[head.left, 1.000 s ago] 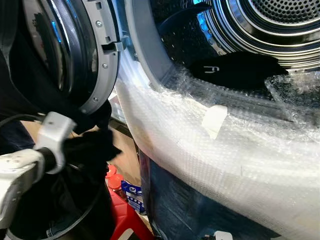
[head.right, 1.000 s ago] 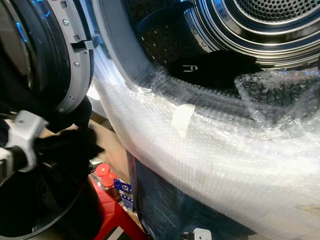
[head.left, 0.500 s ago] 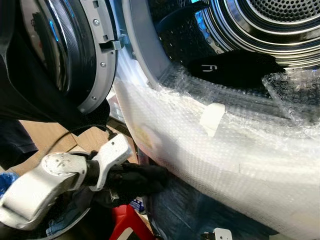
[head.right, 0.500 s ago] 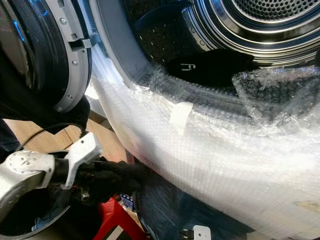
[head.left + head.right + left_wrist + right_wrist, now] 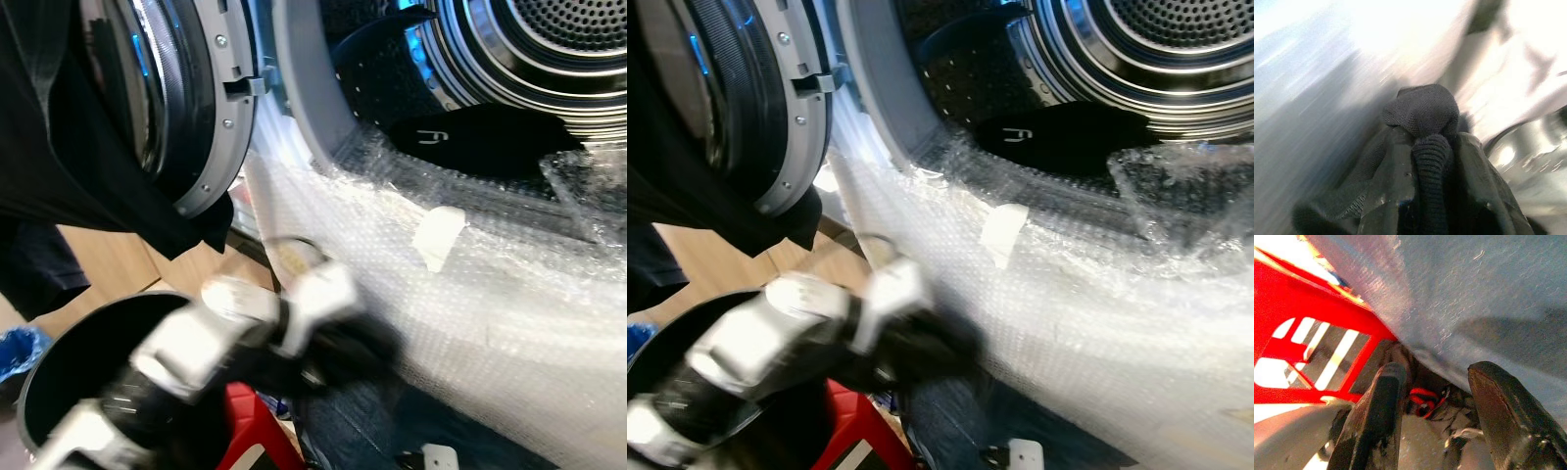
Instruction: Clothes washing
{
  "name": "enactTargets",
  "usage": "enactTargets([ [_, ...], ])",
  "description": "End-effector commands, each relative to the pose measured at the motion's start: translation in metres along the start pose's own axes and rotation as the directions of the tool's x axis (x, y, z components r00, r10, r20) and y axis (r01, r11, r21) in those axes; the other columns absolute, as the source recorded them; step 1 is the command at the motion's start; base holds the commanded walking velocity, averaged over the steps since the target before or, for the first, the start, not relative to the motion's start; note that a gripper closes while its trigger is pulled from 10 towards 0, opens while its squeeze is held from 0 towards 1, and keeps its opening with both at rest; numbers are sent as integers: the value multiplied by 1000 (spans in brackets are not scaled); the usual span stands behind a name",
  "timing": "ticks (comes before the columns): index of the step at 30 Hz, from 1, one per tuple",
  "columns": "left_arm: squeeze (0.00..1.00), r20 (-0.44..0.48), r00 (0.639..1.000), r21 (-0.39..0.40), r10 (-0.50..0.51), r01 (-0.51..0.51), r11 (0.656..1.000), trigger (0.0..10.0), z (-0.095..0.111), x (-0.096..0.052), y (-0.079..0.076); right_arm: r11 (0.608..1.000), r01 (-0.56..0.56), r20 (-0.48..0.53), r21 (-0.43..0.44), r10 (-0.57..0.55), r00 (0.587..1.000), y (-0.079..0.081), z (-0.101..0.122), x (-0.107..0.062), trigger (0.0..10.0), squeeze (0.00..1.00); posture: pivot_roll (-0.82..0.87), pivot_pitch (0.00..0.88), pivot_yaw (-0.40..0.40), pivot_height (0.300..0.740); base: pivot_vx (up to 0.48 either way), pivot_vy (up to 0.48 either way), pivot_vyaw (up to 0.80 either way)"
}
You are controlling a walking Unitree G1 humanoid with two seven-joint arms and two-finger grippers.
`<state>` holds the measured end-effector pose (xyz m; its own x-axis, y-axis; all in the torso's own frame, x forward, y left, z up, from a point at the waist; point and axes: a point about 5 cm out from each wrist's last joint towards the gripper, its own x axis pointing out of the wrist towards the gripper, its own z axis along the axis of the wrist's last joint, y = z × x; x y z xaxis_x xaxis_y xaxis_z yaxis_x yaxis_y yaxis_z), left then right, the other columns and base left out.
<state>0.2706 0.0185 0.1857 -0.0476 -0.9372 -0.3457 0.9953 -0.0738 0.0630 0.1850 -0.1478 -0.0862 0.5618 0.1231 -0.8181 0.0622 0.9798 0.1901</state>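
Below the open washer door (image 5: 186, 108), the left gripper (image 5: 1425, 161) is clamping a dark knitted garment (image 5: 1422, 110) between its two black fingers (image 5: 1388, 181), the cloth bunching over the fingertips; in the head views that arm is appearing as a motion-blurred silver shape against the bubble wrap (image 5: 490, 304) covering the machine's front, with the black laundry basket (image 5: 59, 372) just beneath it. Inside the steel drum (image 5: 1156, 49) a black garment with a small white logo (image 5: 480, 137) is already lying near the lip. Another dark cloth (image 5: 88, 186) is hanging over the door. The right gripper (image 5: 1435, 416) is hanging low with its fingers apart and holding nothing, facing a red stool (image 5: 1308, 347) and the blue-wrapped lower panel (image 5: 1474, 298).

Step in hand, as a judgement: carrying one item from basket to drum. The next move is calling for lifting the held garment over the wrapped rim without snagging the film, reaching into the opening, then parting the fingers.

Compared with half a second ago, the left arm is sitting lower and further toward the machine, now overlapping the wrap; the whole view is also shifting slightly, so the camera is moving too
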Motion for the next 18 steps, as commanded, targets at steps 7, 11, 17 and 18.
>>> enactTargets([
  [7,0,32,990,-8,-139,139,990,0,-1,20,-13,1000,21,-23,18,-20,1000,-6,-9,-2,10000,0,196,0,65,740,0,0,0],
  [11,0,51,995,-86,-91,95,992,0,-16,5,-13,1000,18,-25,4,-18,1000,-7,-13,-3,10000,0,168,0,79,740,0,0,0],
  [17,0,-34,996,-217,88,-93,972,0,-60,-32,-13,999,5,-31,-37,-6,999,-15,-21,-7,10000,0,158,4,92,740,0,0,0],
  [18,0,-5,979,-285,202,-195,939,0,-67,-49,-9,998,-8,-38,-68,5,999,-18,-25,-9,10000,0,155,3,100,740,0,0,0],
])
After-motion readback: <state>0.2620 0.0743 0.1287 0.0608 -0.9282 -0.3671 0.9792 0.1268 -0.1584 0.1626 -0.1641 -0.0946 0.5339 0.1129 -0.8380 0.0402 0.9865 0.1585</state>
